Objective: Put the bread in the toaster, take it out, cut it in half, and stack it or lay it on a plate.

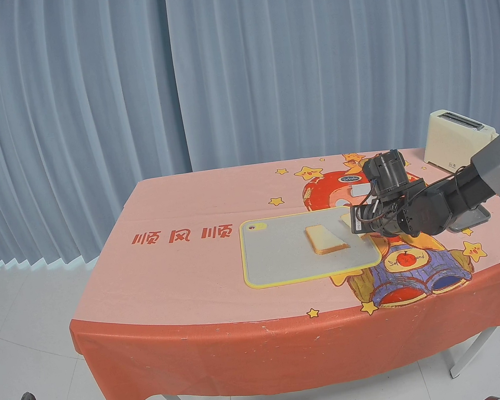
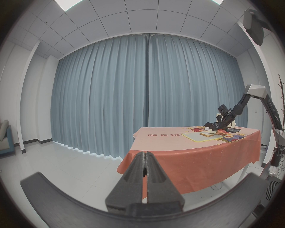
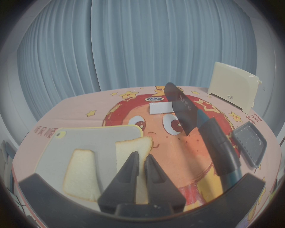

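The right gripper (image 3: 142,156) hangs low over the right edge of the cutting board (image 3: 98,136), right at the right bread half (image 3: 130,147). It grips that piece. The piece is a pale, soft-crumbed wedge with a thin tan crust, and its far corner juts past the board's rim.

Just to its left, apart from it, the left bread half (image 3: 80,175) lies flat on the board. It is a rough trapezoid of the same pale crumb, with a browner crust along its edges.

The board is a smooth light-grey rectangle with rounded corners, a yellow border and a small yellow-ringed hole at its far left corner.

To the right of the board a knife (image 3: 204,129) lies on the cloth, its dark, broad blade pointing far and its matte black handle near. Right of the knife sits the plate (image 3: 250,142), a dark grey rectangular tray with a raised rim and rounded corners. At the far right corner stands the toaster (image 3: 233,86), a smooth, boxy cream shape with a long slot on top.

A salmon-pink tablecloth (image 1: 187,277) with a printed cartoon and stars drapes the table, and pleated blue-grey curtains (image 1: 126,74) hang behind.

The left gripper (image 2: 145,156) hangs off the table's left side, its black wedge-shaped fingers pressed together on nothing.
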